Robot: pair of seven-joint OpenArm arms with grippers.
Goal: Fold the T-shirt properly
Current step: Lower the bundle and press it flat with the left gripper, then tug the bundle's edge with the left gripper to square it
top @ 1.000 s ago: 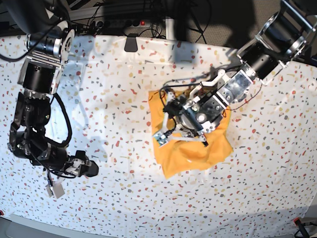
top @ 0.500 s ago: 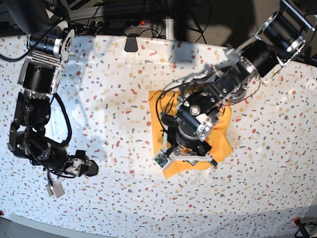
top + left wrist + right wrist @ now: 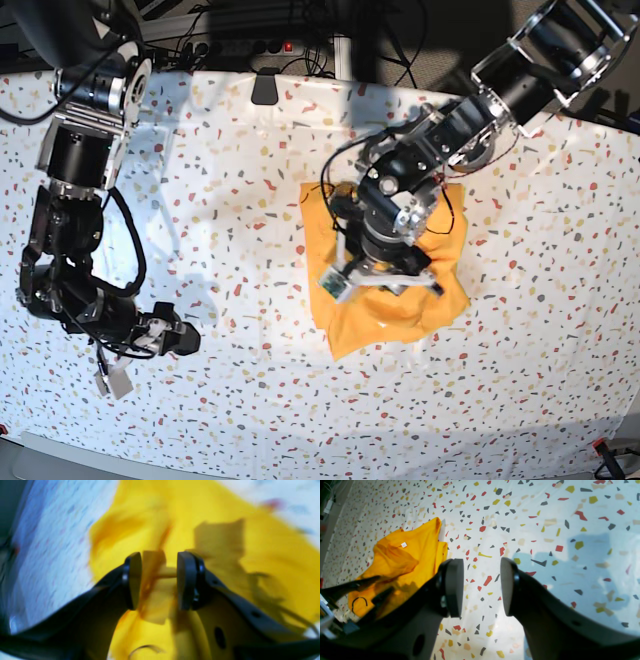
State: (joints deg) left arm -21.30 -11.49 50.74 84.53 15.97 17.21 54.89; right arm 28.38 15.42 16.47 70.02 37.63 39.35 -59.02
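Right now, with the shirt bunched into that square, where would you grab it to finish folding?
Probably a loose outer edge of the shirt, coming from above. It lies flat on the table, so only a pinched edge or raised wrinkle gives a hold. The left gripper hangs open over its middle.

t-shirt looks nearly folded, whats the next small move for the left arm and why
Probably lower the left end effector a little and close it on the raised wrinkle of the T-shirt. Its jaws stand apart over yellow cloth with a fold between them, seemingly ungripped, though the wrist view is blurred. The right end effector is open over the bare tablecloth, away from the shirt, so the left arm seems best placed.
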